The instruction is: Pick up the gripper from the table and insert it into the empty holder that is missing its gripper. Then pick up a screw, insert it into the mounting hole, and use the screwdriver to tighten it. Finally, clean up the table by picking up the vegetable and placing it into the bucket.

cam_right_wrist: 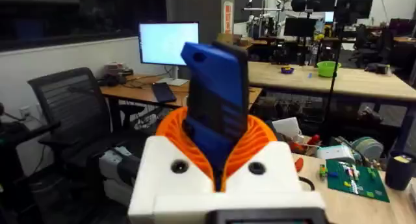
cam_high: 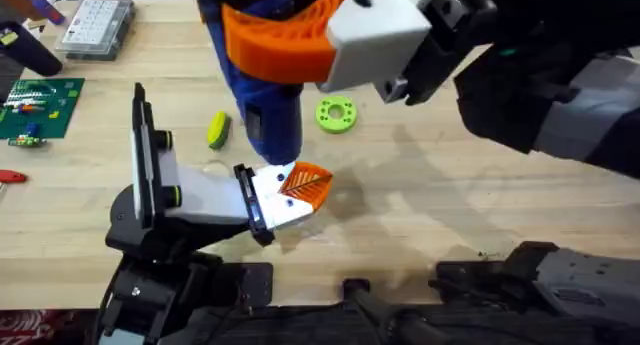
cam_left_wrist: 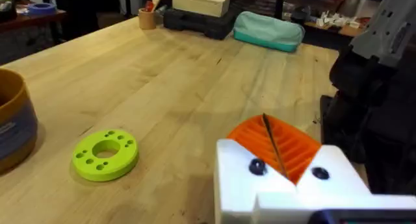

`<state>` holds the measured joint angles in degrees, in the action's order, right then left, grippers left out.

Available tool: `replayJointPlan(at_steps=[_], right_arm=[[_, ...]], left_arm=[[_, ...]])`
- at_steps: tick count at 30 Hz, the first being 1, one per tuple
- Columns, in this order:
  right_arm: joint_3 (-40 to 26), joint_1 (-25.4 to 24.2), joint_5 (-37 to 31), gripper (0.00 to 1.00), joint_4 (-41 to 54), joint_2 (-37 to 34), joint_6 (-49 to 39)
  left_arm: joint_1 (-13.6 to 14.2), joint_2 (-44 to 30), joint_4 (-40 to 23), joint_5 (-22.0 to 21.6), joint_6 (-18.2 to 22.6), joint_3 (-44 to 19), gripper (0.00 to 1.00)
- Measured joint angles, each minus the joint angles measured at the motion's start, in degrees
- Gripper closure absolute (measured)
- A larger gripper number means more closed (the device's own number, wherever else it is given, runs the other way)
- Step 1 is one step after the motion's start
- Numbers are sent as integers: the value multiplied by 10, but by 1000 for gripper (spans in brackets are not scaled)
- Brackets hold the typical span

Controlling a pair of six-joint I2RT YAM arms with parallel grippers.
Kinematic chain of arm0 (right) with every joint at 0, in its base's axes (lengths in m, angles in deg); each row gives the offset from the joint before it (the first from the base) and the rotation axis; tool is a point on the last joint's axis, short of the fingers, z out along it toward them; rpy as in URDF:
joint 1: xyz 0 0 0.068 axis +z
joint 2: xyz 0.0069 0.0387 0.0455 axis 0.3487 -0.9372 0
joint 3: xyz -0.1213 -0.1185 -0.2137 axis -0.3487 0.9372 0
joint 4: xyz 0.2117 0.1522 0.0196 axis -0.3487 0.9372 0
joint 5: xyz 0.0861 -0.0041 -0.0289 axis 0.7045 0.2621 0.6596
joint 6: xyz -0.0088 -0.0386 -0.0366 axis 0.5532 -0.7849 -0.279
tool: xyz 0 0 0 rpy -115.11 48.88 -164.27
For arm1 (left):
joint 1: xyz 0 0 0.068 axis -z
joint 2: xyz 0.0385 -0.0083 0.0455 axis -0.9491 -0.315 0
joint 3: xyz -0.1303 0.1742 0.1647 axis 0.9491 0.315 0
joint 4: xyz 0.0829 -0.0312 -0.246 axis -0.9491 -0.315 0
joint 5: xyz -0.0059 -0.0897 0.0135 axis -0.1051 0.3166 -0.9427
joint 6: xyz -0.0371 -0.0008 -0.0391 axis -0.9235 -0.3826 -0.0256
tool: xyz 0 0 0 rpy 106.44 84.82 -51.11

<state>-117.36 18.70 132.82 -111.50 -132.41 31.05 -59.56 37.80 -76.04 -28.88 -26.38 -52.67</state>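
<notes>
The right arm is rising close under the overhead camera, and its right gripper (cam_high: 285, 30), with paired orange ribbed fingers on a white backing, is clamping the thick bright-blue cylindrical power screwdriver (cam_high: 262, 95) between its pads. The tool is standing roughly upright, with its narrower end pointing down at the front of the left arm. In the right wrist view the blue body (cam_right_wrist: 216, 107) is sitting squarely between the two orange pads (cam_right_wrist: 170, 130). The left arm is lying low over the pale wooden table (cam_high: 450, 205), and the left gripper (cam_high: 300, 197) is closed. The white wedge-shaped plastic holder (cam_high: 285, 210) with its black end plate is carrying the small orange triangular ribbed gripper (cam_high: 308, 183), which is sitting against the white block. In the left wrist view a thin dark seam (cam_left_wrist: 273, 143) is slanting down across the orange ribs (cam_left_wrist: 292, 146) towards the white block (cam_left_wrist: 286, 191), between two dark screw points. The small oblong yellow toy vegetable with a green end (cam_high: 218, 130) is lying on the table just beside the screwdriver, on the left arm's side. A flat lime-green plastic ring (cam_high: 335, 115) is lying on the other side. The small round blue-purple bucket with a brownish rim (cam_left_wrist: 13, 120) is standing near that ring (cam_left_wrist: 105, 155).
</notes>
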Motion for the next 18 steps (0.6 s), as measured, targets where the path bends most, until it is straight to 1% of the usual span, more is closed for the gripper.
replayJointPlan(at_steps=[13, 18], right_arm=[[1, 6, 13, 966, -2, 0, -38], [15, 6, 12, 969, -8, 0, -48]], left_arm=[[0, 0, 0, 0, 0, 0, 988], [0, 0, 0, 0, 0, 0, 988]])
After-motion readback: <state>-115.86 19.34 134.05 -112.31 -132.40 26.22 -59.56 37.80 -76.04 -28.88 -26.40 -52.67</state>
